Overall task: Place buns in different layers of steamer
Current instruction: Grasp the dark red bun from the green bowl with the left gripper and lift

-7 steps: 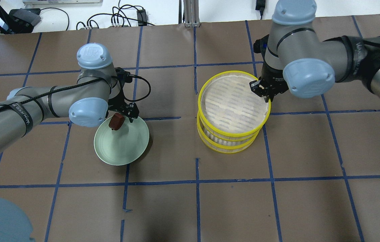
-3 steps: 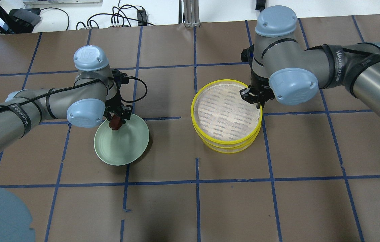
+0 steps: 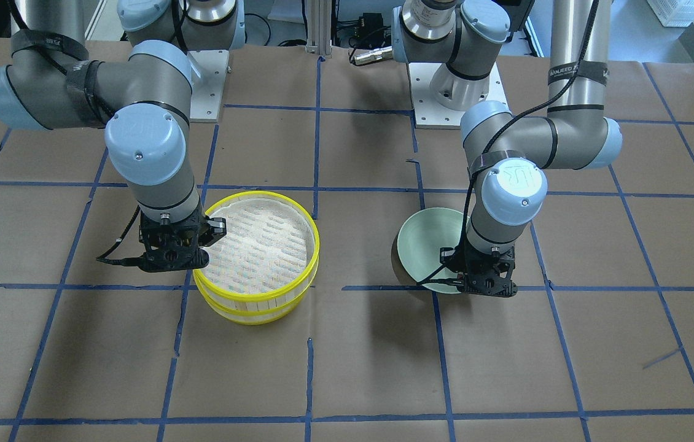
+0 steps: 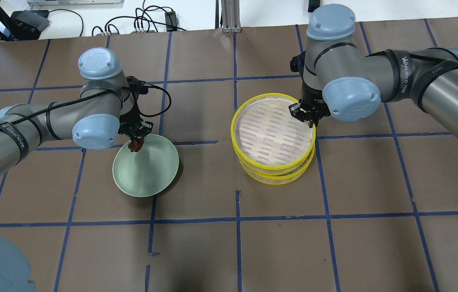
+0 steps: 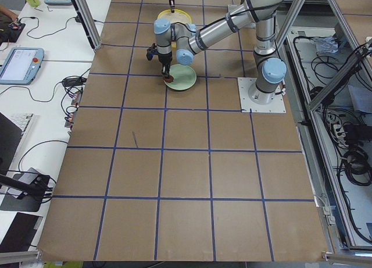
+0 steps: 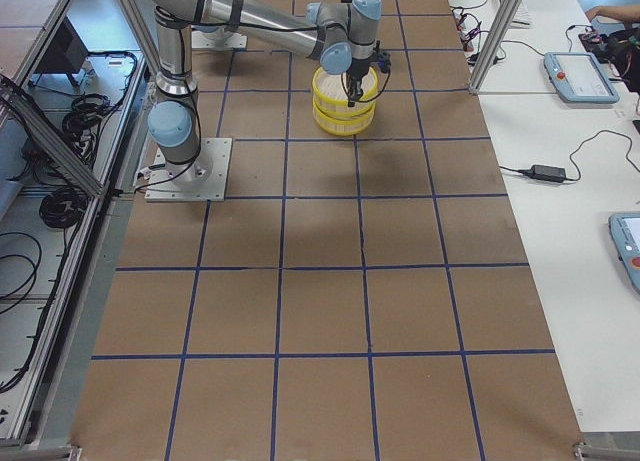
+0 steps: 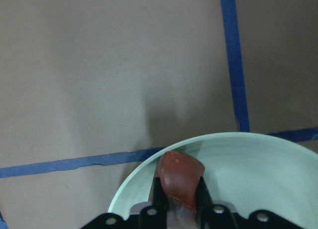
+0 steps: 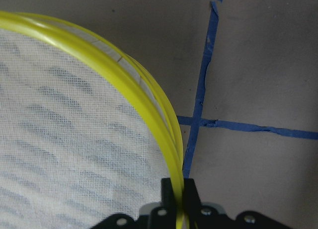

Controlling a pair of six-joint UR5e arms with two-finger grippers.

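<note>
The reddish-brown bun (image 4: 135, 144) is held in my shut left gripper (image 4: 135, 138), low over the far left rim of the pale green plate (image 4: 148, 174). The left wrist view shows the bun (image 7: 180, 175) between the fingers, over the plate's edge (image 7: 258, 164). My right gripper (image 4: 309, 115) is shut on the yellow rim of the steamer's upper layer (image 4: 233, 125), which rests on the lower layer (image 4: 279, 181), slightly offset. The right wrist view shows that rim (image 8: 144, 95) pinched between the fingers. The upper liner is bare. The white bun is not in view.
Brown paper with a blue tape grid covers the table (image 4: 237, 243). Plate and steamer stand about one grid square apart. In the front-facing view the steamer (image 3: 255, 310) is left and the plate (image 3: 424, 242) right. Cables lie beyond the far edge.
My right gripper has carried the upper layer left and down, from raised and offset to the right to resting on the lower layer. My left gripper has closed on the brown bun at the plate's rim.
</note>
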